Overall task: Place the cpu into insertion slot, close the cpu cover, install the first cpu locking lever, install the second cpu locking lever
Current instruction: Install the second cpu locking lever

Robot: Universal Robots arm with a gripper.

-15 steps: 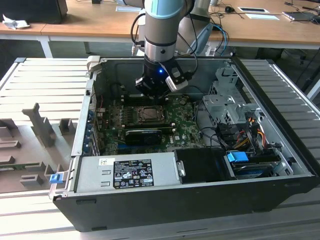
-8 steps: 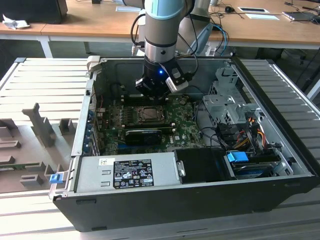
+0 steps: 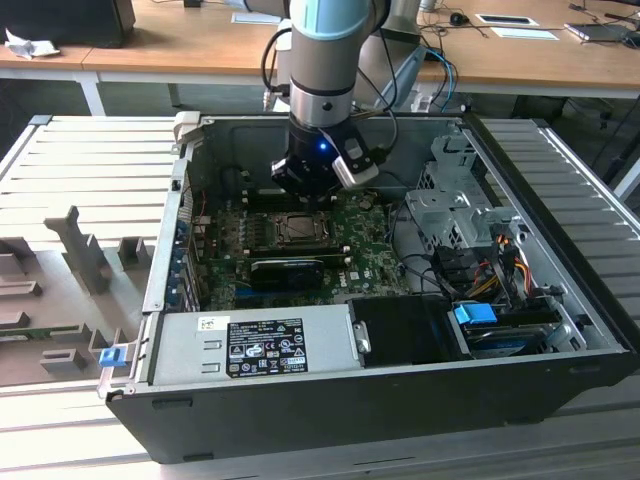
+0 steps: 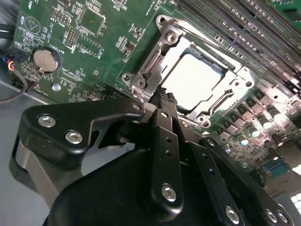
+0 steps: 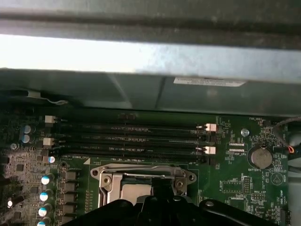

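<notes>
The arm hung low inside the open computer case (image 3: 560, 300), its pincer (image 4: 162, 96) right over the socket on the green motherboard (image 4: 70, 52). In the second wrist view the black fingers (image 4: 164, 141) looked drawn together to a narrow tip with nothing between them, and that tip sat at the edge of the cpu cover (image 4: 155, 61) — whether it actually touched the metal, I could not tell.

The cpu (image 4: 195, 80) was already seated in the socket, a pale silver-grey square, flat and level, showing through the window of the shiny frame that lay down around it. By my reading the work stood at the cover and levers. Doing it well meant steady downward pressure on the frame's edge, keeping off the chip face — any sideways drag risked the socket beneath.
</notes>
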